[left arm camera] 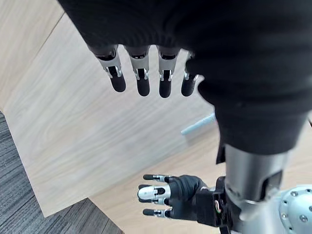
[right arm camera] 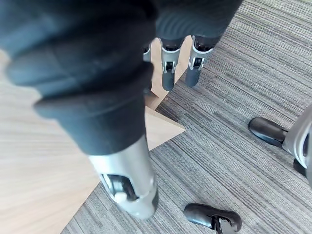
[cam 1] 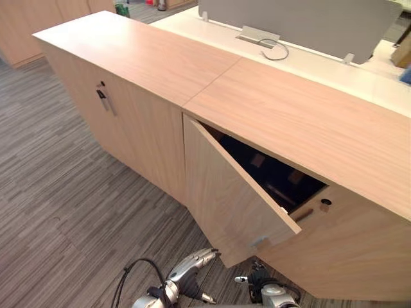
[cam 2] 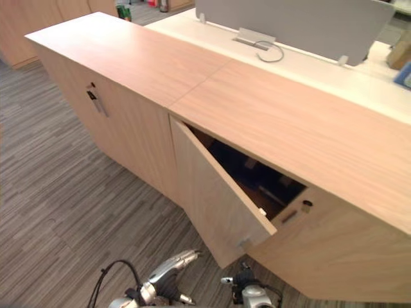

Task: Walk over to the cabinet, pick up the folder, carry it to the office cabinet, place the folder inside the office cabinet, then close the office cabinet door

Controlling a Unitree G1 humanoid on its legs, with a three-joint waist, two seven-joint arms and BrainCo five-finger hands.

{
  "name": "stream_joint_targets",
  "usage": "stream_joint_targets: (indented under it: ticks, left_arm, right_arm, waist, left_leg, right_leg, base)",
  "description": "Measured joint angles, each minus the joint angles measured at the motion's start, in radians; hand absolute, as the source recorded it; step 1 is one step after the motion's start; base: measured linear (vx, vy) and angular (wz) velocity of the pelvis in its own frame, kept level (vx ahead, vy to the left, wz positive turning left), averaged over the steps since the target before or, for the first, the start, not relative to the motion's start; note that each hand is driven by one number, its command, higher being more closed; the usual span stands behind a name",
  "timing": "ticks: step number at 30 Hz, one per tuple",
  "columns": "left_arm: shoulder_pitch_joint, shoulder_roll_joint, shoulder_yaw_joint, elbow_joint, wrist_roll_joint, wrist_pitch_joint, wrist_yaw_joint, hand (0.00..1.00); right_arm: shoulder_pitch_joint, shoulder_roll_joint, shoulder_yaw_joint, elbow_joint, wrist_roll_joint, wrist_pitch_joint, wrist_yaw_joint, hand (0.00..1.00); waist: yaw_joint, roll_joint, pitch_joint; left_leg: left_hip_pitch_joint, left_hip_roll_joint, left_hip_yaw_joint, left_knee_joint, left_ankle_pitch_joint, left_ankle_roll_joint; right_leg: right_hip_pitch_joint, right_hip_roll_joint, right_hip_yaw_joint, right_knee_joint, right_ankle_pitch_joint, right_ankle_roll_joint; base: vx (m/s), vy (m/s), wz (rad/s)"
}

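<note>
we see the office cabinet (cam 1: 308,122) with its door (cam 1: 225,199) standing partly open above the grey carpet (cam 1: 64,205), and dark shapes lie in the compartment behind it; we cannot tell whether one is the folder. our left hand (left arm camera: 143,73) hangs near the door's face with fingers straight and empty. the right hand (left arm camera: 168,195) sits low beside it, fingers loosely extended, holding nothing.

The right hand (right arm camera: 97,63) hung with its fingers (right arm camera: 168,73) straight, holding nothing. Just past the fingertips stood the pointed corner of a light wood cabinet door (right arm camera: 163,130), and a wood panel (right arm camera: 39,195) lay under the wrist. Grey striped carpet (right arm camera: 234,92) spread beyond the hand
</note>
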Motion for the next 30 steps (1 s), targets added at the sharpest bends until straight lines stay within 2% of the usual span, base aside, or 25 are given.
stream_joint_targets:
  ticks: [5, 14, 16, 17, 18, 19, 20, 22, 25, 26, 27, 28, 30]
  left_arm:
    - [-0.017, -0.017, -0.006, 0.078, -0.004, 0.004, -0.009, 0.00]
    - [-0.085, -0.079, -0.062, 0.187, -0.017, 0.036, -0.020, 0.00]
    - [-0.115, -0.089, -0.073, 0.209, -0.017, 0.049, -0.022, 0.00]
    - [-0.131, -0.095, -0.080, 0.216, -0.017, 0.056, -0.026, 0.00]
    - [-0.145, -0.107, -0.079, 0.226, -0.017, 0.062, -0.030, 0.00]
    - [-0.153, -0.115, -0.079, 0.234, -0.017, 0.063, -0.031, 0.00]
    - [-0.172, -0.128, -0.077, 0.253, -0.017, 0.067, -0.032, 0.00]
    - [-0.207, -0.154, -0.065, 0.283, -0.017, 0.082, -0.031, 0.00]
    - [-0.227, -0.181, 0.002, 0.295, -0.017, 0.111, -0.017, 0.00]
    - [-0.224, -0.207, 0.044, 0.317, -0.019, 0.120, -0.008, 0.00]
    - [-0.220, -0.220, 0.064, 0.333, -0.021, 0.125, -0.004, 0.00]
    - [-0.217, -0.238, 0.115, 0.381, -0.031, 0.137, 0.007, 0.00]
    - [-0.188, -0.257, 0.225, 0.455, -0.096, 0.169, 0.025, 0.00]
  right_arm:
    - [0.048, -0.002, -0.023, 0.006, 0.001, 0.001, -0.013, 0.00]
    - [0.097, -0.004, -0.193, -0.002, 0.046, 0.004, -0.020, 0.00]
    - [0.099, -0.004, -0.248, -0.002, 0.069, 0.004, -0.020, 0.00]
    - [0.101, -0.007, -0.287, -0.003, 0.080, 0.004, -0.020, 0.00]
    - [0.105, -0.016, -0.317, -0.005, 0.080, 0.005, -0.020, 0.00]
    - [0.107, -0.023, -0.328, -0.006, 0.080, 0.006, -0.020, 0.00]
    - [0.116, -0.037, -0.347, -0.009, 0.079, 0.011, -0.020, 0.00]
    - [0.125, -0.049, -0.362, -0.010, 0.080, 0.014, -0.020, 0.00]
    - [0.134, -0.061, -0.361, -0.003, 0.086, 0.019, -0.019, 0.00]
    - [0.133, -0.071, -0.362, -0.001, 0.093, 0.022, -0.019, 0.00]
    - [0.133, -0.080, -0.362, -0.002, 0.100, 0.022, -0.019, 0.00]
    - [0.133, -0.084, -0.362, -0.007, 0.114, 0.022, -0.018, 0.00]
    - [0.153, -0.071, -0.362, -0.018, 0.120, 0.021, -0.015, 0.00]
  waist:
    - [-0.026, 0.003, -0.004]
    - [-0.063, 0.010, -0.027]
    - [-0.078, 0.008, -0.026]
    - [-0.085, 0.013, -0.025]
    - [-0.089, 0.026, -0.024]
    - [-0.091, 0.035, -0.023]
    - [-0.091, 0.050, -0.020]
    - [-0.092, 0.060, -0.006]
    - [-0.090, 0.073, 0.009]
    - [-0.081, 0.090, 0.009]
    - [-0.075, 0.106, 0.004]
    - [-0.075, 0.114, 0.012]
    - [-0.079, 0.095, -0.001]
  left_leg:
    - [0.026, 0.018, 0.046, 0.000, -0.015, -0.008]
    - [0.096, 0.040, 0.185, 0.012, -0.062, -0.014]
    - [0.081, 0.058, 0.228, 0.094, -0.111, -0.021]
    - [0.060, 0.079, 0.248, 0.182, -0.164, -0.023]
    - [0.036, 0.112, 0.264, 0.283, -0.224, -0.027]
    - [0.024, 0.129, 0.265, 0.329, -0.250, -0.028]
    - [0.001, 0.154, 0.252, 0.403, -0.284, -0.025]
    - [-0.021, 0.157, 0.165, 0.460, -0.295, -0.016]
    - [-0.039, 0.124, -0.058, 0.475, -0.309, -0.026]
    - [-0.027, 0.110, -0.156, 0.449, -0.355, -0.036]
    - [-0.013, 0.111, -0.183, 0.426, -0.380, -0.052]
    - [0.022, 0.109, -0.155, 0.397, -0.383, -0.073]
    - [0.056, 0.094, -0.101, 0.351, -0.374, -0.069]
  right_leg:
    - [-0.006, 0.003, 0.050, -0.007, 0.000, -0.010]
    - [-0.020, 0.002, 0.195, -0.008, 0.014, -0.013]
    - [-0.024, 0.004, 0.240, -0.009, 0.025, -0.015]
    - [-0.023, 0.007, 0.267, -0.009, 0.028, -0.017]
    - [-0.023, 0.016, 0.295, -0.007, 0.029, -0.017]
    - [-0.023, 0.023, 0.309, -0.006, 0.029, -0.018]
    - [-0.024, 0.037, 0.335, -0.006, 0.033, -0.019]
    - [-0.028, 0.043, 0.368, -0.007, 0.039, -0.019]
    - [-0.059, 0.050, 0.434, -0.006, 0.059, -0.017]
    - [-0.083, 0.061, 0.473, -0.007, 0.069, -0.016]
    - [-0.096, 0.070, 0.493, -0.008, 0.075, -0.012]
    - [-0.091, 0.063, 0.525, -0.018, 0.088, -0.011]
    - [-0.092, 0.041, 0.565, -0.041, 0.104, -0.010]
  base:
    - [-0.04, 0.005, -0.31]
    - [0.02, 0.013, -0.49]
    - [0.04, -0.003, -0.66]
    - [0.04, -0.015, -0.77]
    - [0.03, -0.016, -0.71]
    - [0.03, -0.018, -0.69]
    - [0.01, -0.022, -0.55]
    - [-0.01, -0.016, -0.46]
    - [-0.06, 0.022, -0.58]
    - [-0.07, 0.079, -0.90]
    - [-0.05, 0.135, -1.01]
    - [-0.04, 0.160, -0.92]
    - [-0.05, 0.150, -0.72]
